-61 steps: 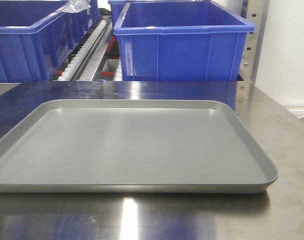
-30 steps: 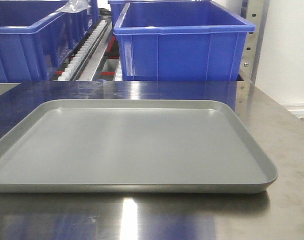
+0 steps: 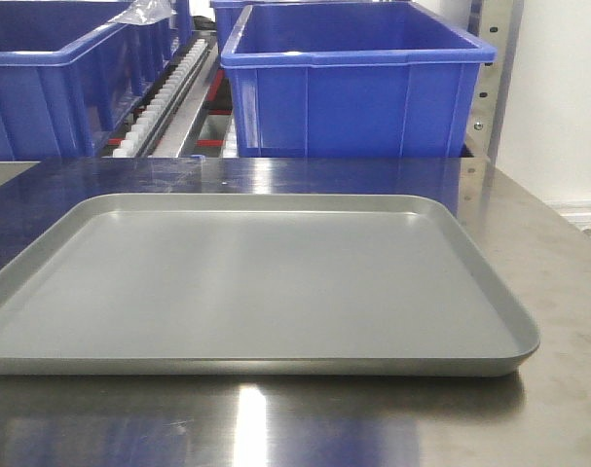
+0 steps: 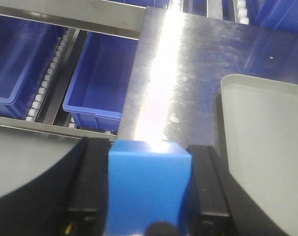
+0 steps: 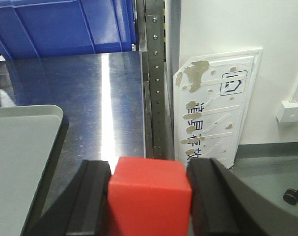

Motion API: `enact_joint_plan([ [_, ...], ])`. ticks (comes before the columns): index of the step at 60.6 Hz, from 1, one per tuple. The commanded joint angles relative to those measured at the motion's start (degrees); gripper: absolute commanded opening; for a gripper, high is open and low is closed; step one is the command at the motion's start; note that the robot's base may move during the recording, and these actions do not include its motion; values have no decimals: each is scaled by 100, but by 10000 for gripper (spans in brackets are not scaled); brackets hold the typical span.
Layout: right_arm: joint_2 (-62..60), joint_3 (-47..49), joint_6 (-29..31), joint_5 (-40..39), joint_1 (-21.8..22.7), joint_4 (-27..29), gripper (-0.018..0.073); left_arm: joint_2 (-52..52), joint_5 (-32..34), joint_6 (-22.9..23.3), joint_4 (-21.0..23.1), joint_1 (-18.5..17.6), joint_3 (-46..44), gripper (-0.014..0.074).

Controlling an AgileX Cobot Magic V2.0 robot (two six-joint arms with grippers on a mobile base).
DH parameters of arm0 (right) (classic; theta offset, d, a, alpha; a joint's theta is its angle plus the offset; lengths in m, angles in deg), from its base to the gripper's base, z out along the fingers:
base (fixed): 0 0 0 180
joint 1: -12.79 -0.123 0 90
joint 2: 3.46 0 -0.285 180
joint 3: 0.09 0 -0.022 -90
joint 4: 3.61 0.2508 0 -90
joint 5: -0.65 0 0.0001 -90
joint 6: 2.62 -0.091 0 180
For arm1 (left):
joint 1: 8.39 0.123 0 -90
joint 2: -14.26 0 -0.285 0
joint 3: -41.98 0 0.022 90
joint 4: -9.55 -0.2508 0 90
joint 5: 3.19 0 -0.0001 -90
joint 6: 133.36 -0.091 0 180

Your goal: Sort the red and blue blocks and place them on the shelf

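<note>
The left gripper [image 4: 149, 199] is clamped on the blue block [image 4: 149, 172]. Its two black fingers [image 4: 92, 187] press the cube's left and right faces and stand only as far apart as the cube is wide. It hangs at the near side of the desk [image 4: 188, 64], with the left corner of the grey tray [image 4: 266, 128] just to its right. The right gripper [image 5: 149, 204] grips the red block [image 5: 149, 187] the same way, fingers tight on both sides. It is near the desk's right edge, with the tray's right rim to its left.

The shelf [image 3: 490, 88] is the largest thing around them. It is a steel rack along the far side of the desk, with a perforated upright at the far right. It carries large blue bins [image 3: 353, 97] and white roller tracks [image 3: 164, 92]. The left wrist view shows more bins on a lower tier to the left, under a steel rail [image 4: 75, 12]. The tray lies flat across the middle of the shiny steel desk, between the two grippers. Right of the upright, a white panel [image 5: 215, 108] with printed characters sits against the wall.

Both blocks are plain matte cubes with crisp edges, one mid-blue and one bright red. Only the top and near face of each show. Neither is on the shelf.
</note>
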Motion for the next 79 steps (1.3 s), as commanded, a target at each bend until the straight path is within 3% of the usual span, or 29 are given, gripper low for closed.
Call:
enact_joint_plan([
  [1,27,162,37,-527,36,-75,56,16,488,6,-25,12,-154,134],
  [79,27,162,37,-527,36,-75,56,16,488,6,-25,12,-154,134],
])
